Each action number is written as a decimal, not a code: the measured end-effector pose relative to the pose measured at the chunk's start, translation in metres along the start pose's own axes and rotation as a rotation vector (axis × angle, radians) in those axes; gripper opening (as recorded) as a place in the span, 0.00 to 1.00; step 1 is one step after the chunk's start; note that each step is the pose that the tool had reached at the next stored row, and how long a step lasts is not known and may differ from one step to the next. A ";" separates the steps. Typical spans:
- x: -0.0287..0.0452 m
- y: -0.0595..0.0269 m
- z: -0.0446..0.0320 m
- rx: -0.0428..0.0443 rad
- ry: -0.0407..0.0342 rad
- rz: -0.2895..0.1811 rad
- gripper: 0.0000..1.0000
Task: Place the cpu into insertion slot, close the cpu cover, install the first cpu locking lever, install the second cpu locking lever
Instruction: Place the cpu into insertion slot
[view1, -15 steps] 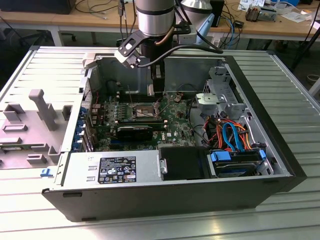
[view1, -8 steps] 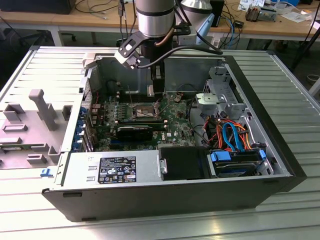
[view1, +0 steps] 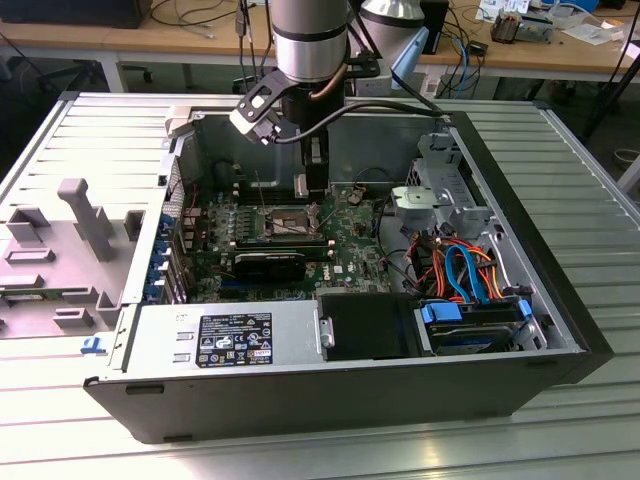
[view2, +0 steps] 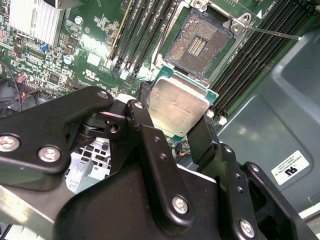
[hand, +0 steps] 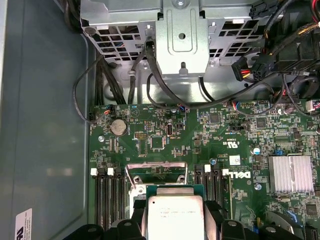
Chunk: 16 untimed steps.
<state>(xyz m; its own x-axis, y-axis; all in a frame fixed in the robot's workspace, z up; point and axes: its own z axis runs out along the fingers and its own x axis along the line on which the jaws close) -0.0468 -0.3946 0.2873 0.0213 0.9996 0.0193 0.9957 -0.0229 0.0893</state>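
In both wrist views my gripper (view2: 170, 117) is shut on the cpu (view2: 178, 106), a flat square chip with a dull silver top and green edge, one black finger (view2: 142, 127) on each side. The chip hangs a little above the green motherboard (hand: 235, 130). In the second wrist view the insertion slot (view2: 198, 44) lies bare just beyond the chip, its dark pin field showing, and a thin locking lever (view2: 275, 34) sticks out beside it. The cpu cover (hand: 156, 173) stands raised behind the cpu (hand: 175, 215). In the exterior view the gripper (view1: 315, 188) hangs inside the open case above the slot (view1: 288, 218).
Long black memory slots (view2: 145, 35) flank the socket. A metal drive cage (hand: 181, 35) with black cables (hand: 160, 90) rises beyond the board, and a finned heatsink (hand: 292, 173) sits nearby. Case walls (view1: 130, 200), a power supply (view1: 225, 340) and bundled coloured cables (view1: 465, 265) hem the board in.
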 end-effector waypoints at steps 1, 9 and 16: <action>0.0000 0.0000 0.0001 0.0000 0.0000 0.000 0.54; -0.0001 -0.0013 0.0036 0.0000 0.0001 0.000 0.54; -0.0003 -0.0024 0.0159 0.0000 0.0012 0.000 0.54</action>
<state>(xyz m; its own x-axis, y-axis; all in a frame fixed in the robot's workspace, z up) -0.0478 -0.3946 0.2713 0.0213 0.9996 0.0205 0.9957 -0.0230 0.0893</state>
